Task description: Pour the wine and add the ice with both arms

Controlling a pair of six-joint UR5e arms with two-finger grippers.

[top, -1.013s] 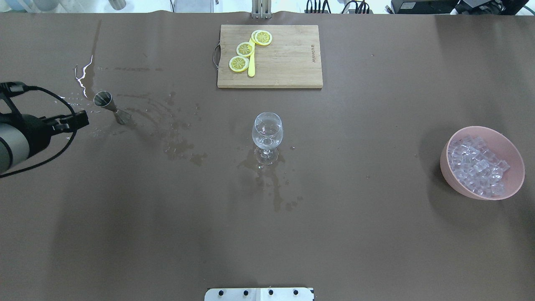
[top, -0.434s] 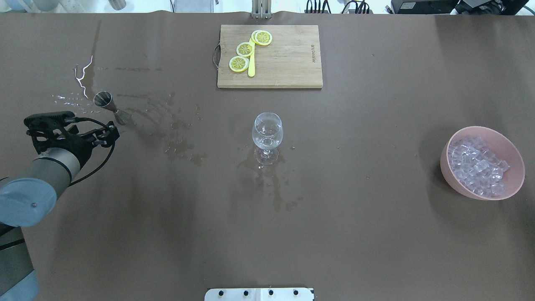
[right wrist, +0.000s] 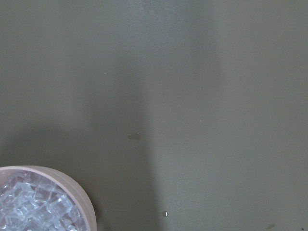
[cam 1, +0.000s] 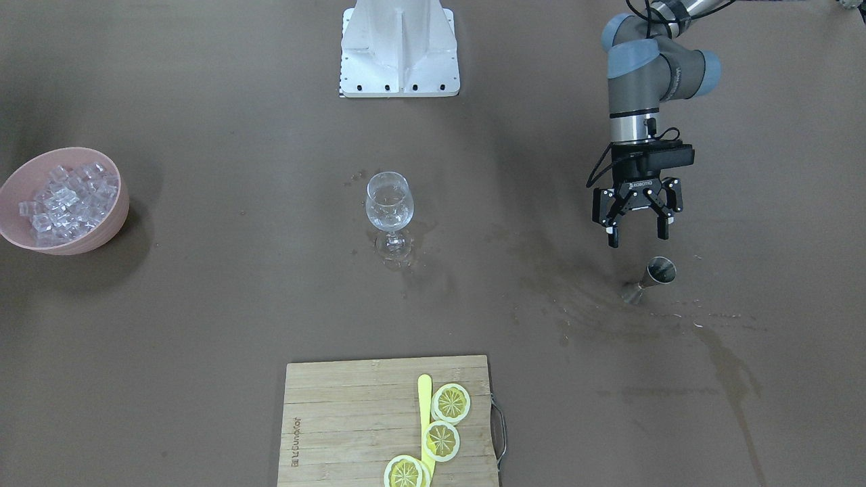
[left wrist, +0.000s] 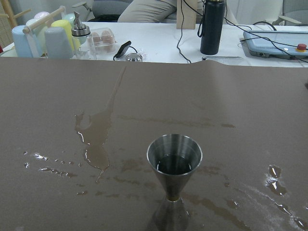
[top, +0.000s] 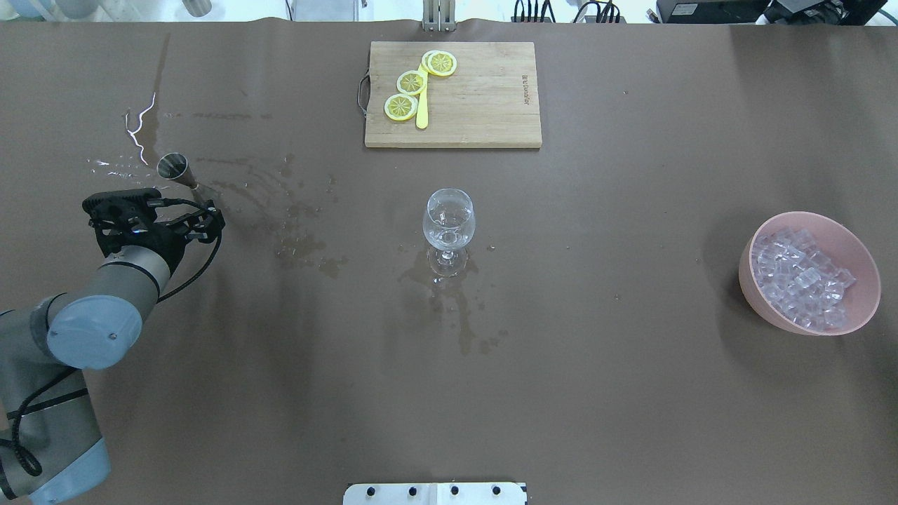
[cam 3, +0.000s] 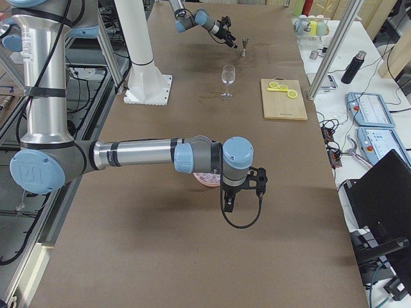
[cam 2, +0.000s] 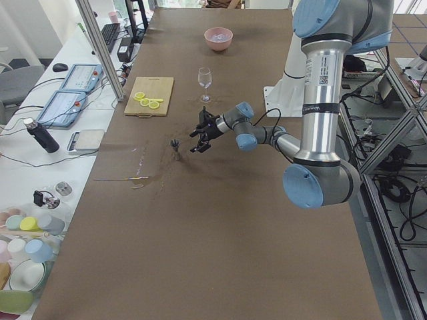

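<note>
Left tool (cam 1: 637, 235) jaws apart, just beside jigger (cam 1: 653, 278); wet spills (cam 1: 568, 297) around; wine glass (cam 1: 389, 210) well apart; right tool (cam 3: 228, 204): cannot tell.

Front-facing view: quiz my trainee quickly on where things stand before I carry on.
1. True or false: the jaws of the left arm are shut on the jigger.
2. What lies on the cutting board? A lemon slices, B cherries, C olives.
3. Fill in: the ice sits in the pink ____.
Key: 1 false, they stand open, short of the jigger; 2 A; 3 bowl.
</note>
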